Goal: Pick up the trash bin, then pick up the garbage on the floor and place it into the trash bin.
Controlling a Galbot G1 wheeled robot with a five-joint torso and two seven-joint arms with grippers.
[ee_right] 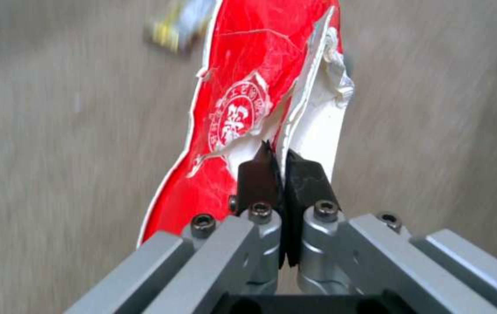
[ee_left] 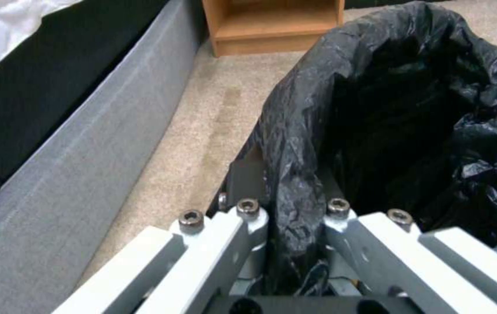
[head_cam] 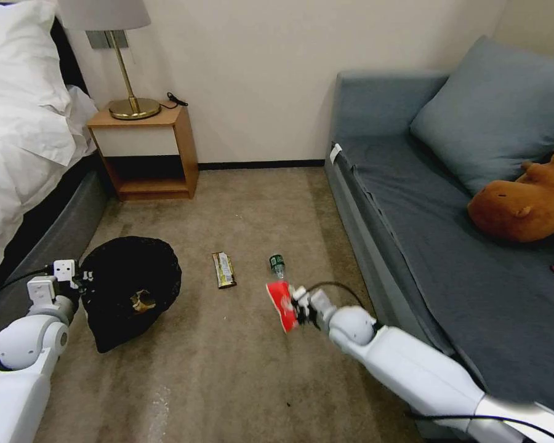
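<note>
Now red wrapper (lengthwise) near-upright

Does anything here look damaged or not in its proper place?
Yes. The red snack wrapper in the right gripper is torn, its white inside showing. A flat olive-gold bar wrapper and a small clear green-labelled bottle lie on the carpet.

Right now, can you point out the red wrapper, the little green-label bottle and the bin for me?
red snack wrapper (ee_right: 243,87): right wrist view, on its printed red face.
small bottle (head_cam: 277,264): head view, on its green label.
trash bin (head_cam: 129,271): head view, on the black bag lining its inside.
</note>
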